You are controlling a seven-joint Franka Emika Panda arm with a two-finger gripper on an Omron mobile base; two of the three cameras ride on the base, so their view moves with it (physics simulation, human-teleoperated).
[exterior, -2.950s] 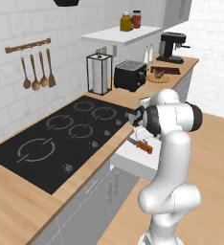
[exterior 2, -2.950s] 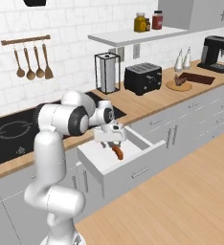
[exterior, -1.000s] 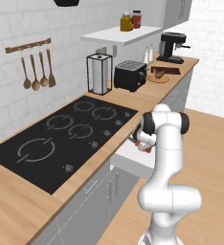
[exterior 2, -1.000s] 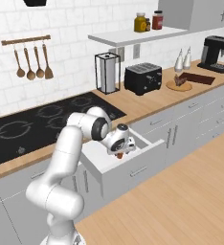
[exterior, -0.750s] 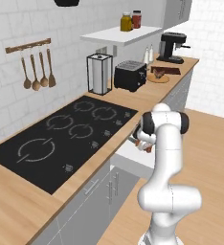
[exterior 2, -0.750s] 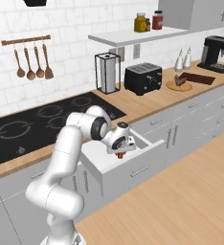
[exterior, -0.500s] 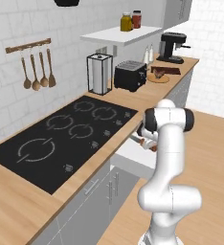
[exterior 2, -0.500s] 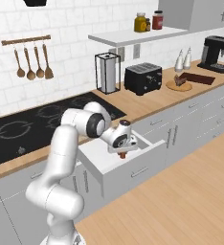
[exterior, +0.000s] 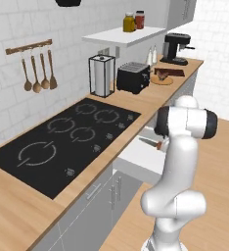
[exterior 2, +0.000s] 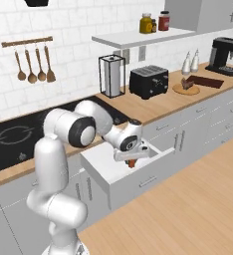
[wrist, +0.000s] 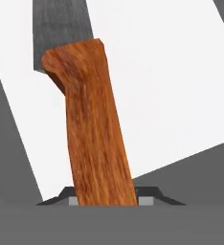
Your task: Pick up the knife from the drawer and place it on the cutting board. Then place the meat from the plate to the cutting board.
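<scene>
Pretty bright, flat rendered light everywhere, soft shadows only, no glare; knife (wrist: 92,119) handle looks slightly blurry up close.

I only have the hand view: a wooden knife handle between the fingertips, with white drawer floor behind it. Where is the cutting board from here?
Observer: In the right base view, the cutting board lies far along the counter, right in front of the coffee machine and well past the toaster.
Operator: Is the meat on the board already?
Observer: No. The meat sits on the plate, which lies next to the board on the toaster side.
</scene>
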